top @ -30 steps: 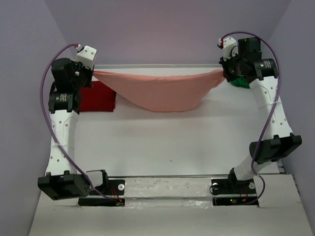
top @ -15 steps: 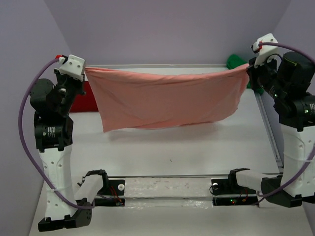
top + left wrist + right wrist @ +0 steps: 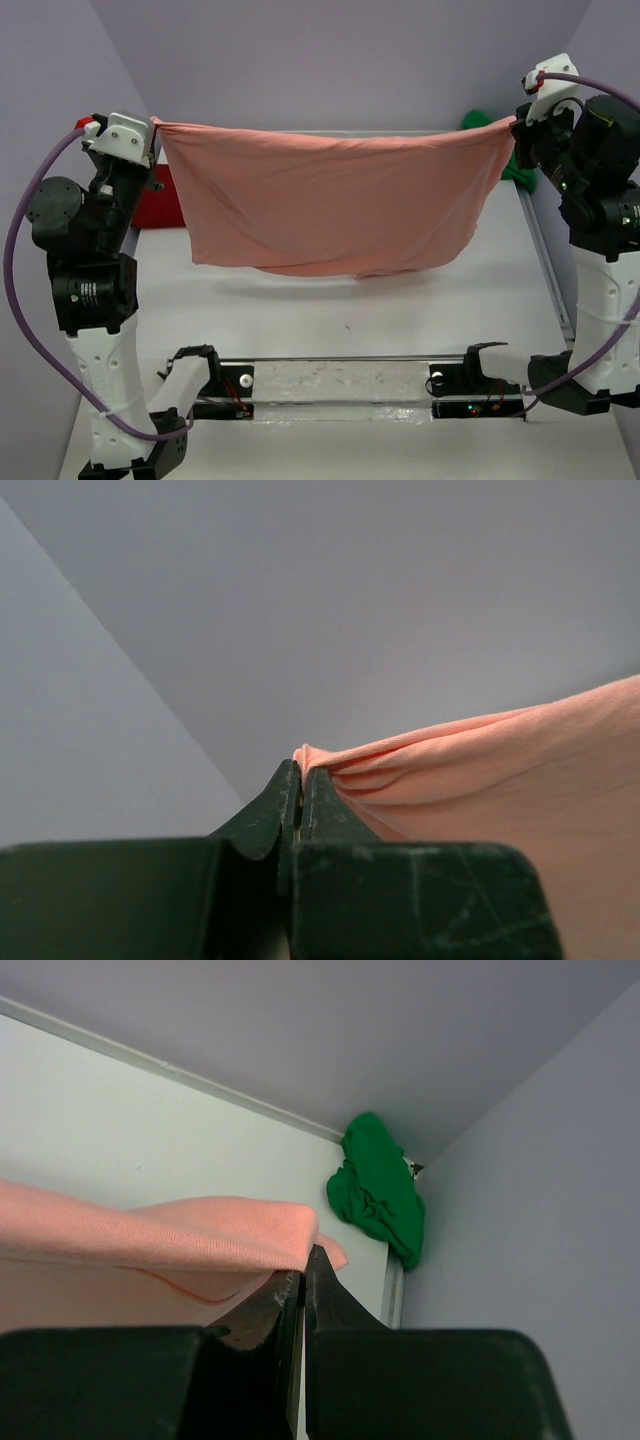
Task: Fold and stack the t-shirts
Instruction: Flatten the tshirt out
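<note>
Above the far half of the table (image 3: 350, 315), spread like a broad curtain from 10 o'clock to 2 o'clock of the overhead view: the salmon-pink shirt (image 3: 330, 205). Hangs with its top edge drawn nearly straight and its lower hem sagging in a shallow curve toward 6 o'clock. Cannot tell whether that hem touches the surface.

Pinched at the upper corner at 10 o'clock by the left gripper (image 3: 155, 126), jaws pressed tight together on a bunched fold of cloth, as seen close up from the left wrist. Pinched likewise at the opposite corner at 2 o'clock by the right gripper (image 3: 514, 126), jaws clamped on a folded edge of the same cloth, which drapes over the fingertips in the right wrist view.

At 9 o'clock, beside the left arm and partly hidden by the hanging cloth: the deep red shirt (image 3: 155, 208), lying on the table. Cannot tell whether folded.

At 1 to 2 o'clock, in the far right corner by the walls: the bright green shirt (image 3: 478, 121), crumpled in a heap, partly hidden behind the pink corner and the right arm.
</note>
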You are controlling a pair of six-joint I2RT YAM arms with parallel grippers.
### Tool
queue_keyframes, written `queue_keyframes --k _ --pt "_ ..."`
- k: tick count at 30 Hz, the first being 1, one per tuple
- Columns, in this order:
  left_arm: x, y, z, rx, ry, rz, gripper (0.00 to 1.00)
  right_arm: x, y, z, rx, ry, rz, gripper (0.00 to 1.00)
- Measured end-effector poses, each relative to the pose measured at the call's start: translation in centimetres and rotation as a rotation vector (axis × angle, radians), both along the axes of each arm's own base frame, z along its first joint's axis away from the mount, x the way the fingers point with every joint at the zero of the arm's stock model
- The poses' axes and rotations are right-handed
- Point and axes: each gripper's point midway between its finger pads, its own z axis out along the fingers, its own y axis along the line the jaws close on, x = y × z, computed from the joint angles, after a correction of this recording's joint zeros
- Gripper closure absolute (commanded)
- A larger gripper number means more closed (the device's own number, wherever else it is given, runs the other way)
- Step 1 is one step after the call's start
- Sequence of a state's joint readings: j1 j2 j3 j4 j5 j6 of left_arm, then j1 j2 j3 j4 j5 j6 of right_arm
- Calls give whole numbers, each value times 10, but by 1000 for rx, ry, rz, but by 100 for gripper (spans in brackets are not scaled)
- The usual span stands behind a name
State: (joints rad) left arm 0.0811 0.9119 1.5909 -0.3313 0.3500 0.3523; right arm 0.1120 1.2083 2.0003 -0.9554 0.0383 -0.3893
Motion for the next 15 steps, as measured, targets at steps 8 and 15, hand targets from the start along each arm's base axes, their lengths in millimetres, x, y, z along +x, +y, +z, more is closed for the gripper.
queue_keyframes --k 8,15 --pt "30 3 -41 -33 97 3 100 30 1 -19 -17 29 -8 100" --pt "91 8 -101 -62 265 7 100 95 7 -63 -33 125 -11 100"
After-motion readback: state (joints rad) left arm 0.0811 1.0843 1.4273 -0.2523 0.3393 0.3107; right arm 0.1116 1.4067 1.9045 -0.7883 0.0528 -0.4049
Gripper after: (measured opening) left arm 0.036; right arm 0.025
